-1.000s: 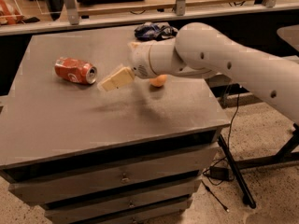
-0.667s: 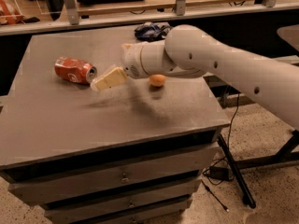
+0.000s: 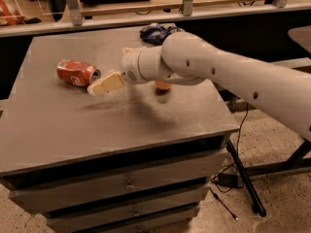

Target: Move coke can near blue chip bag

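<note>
The coke can (image 3: pixel 77 73), red and dented with white lettering, lies on its side on the left part of the grey table (image 3: pixel 97 130), silver top facing right. My gripper (image 3: pixel 97 87) hangs just right of the can's top, close to it, a little above the tabletop. The blue chip bag (image 3: pixel 156 32) lies crumpled at the table's far edge, behind my arm and well right of the can.
An orange ball (image 3: pixel 163 86) sits on the table under my forearm, partly hidden. The table is a drawer cabinet. A wooden shelf rail (image 3: pixel 146 13) runs behind it. Cables and a stand leg (image 3: pixel 243 178) lie on the floor at the right.
My gripper has moved left across the table toward the coke can and now sits next to its top end. The can, bag and ball have not moved.
</note>
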Robot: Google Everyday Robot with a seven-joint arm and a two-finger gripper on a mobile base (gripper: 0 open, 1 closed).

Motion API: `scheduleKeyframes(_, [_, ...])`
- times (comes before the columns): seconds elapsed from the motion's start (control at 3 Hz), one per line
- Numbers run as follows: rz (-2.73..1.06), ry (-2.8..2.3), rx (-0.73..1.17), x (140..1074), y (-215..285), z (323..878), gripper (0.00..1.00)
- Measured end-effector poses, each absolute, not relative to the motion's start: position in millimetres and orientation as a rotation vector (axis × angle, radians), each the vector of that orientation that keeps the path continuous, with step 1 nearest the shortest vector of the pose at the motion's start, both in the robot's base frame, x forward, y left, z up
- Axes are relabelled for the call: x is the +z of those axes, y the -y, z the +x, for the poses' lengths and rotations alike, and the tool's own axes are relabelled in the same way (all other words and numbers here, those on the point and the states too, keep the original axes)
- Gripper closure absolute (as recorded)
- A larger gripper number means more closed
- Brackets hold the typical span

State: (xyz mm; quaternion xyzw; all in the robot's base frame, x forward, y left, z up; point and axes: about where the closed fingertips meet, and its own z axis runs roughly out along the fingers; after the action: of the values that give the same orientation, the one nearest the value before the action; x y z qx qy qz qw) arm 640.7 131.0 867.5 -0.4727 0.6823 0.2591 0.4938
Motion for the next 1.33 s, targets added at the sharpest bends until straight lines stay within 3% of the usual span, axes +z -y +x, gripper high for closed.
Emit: scheduleKeyframes(1.33, [-1.1, -1.641, 0.601, 867.2, -134.9, 642.4, 0.0])
